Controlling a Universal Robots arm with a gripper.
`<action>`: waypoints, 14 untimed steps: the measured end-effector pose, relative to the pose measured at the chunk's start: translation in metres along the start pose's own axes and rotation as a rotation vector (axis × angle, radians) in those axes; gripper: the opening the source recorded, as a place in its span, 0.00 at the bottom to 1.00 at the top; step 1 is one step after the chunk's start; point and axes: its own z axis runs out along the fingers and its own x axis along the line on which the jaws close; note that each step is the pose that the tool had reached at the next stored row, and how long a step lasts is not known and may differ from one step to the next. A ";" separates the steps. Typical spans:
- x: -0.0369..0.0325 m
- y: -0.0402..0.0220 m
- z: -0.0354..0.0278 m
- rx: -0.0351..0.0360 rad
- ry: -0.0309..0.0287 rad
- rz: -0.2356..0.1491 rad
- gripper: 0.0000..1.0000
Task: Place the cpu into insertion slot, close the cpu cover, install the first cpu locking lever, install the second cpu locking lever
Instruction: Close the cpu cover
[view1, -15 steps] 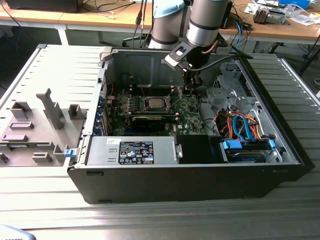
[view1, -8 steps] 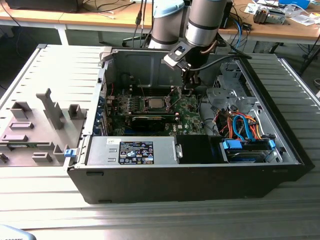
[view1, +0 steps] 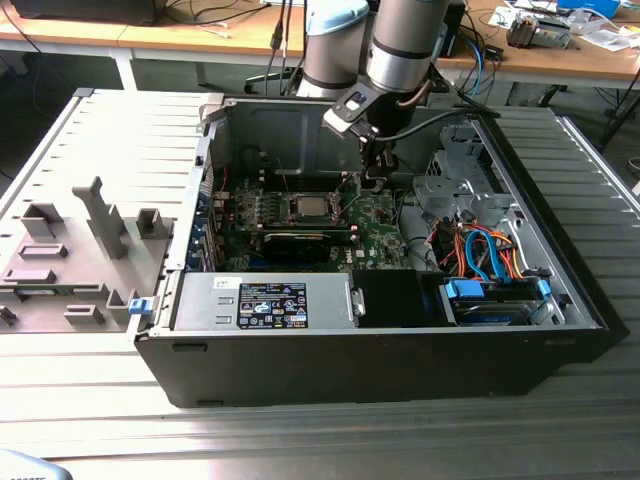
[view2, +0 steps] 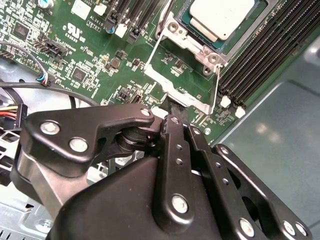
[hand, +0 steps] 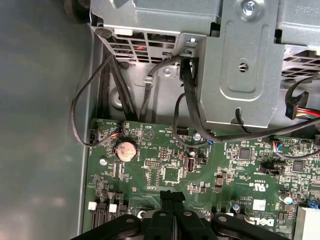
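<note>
- Your gripper (view2: 172, 111) is down inside the open computer case (view1: 400, 370), over the green circuit board (hand: 165, 165) near the board's far edge.
- Its two black fingers (hand: 166, 200) are pressed together with no gap between them.
- In the second wrist view you can see the fingertips meeting the free edge of the cpu cover (view2: 172, 90). You cannot tell whether that thin edge is pinched between them.
- The cpu cover is swung open, off the socket. Green board shows through its square window, and its hinged side is at the edge of the insertion slot (view2: 182, 17).
- The cpu (view2: 220, 17) already lies flat in the insertion slot, silver-grey face up and uncovered.
- Long black memory slots (view2: 260, 55) run just beside the insertion slot, on the side next to the case's far wall.
- In the exterior view you see the case lying on its side on the ribbed metal table (view1: 300, 440), with the arm coming down from above near the case's far wall.
</note>
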 end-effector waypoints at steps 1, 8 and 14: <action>0.0001 -0.0006 0.0000 0.0000 0.0000 0.000 0.11; 0.0005 -0.0048 0.0002 0.0000 0.0009 0.000 0.11; 0.0011 -0.0107 0.0004 -0.0001 0.0012 0.000 0.11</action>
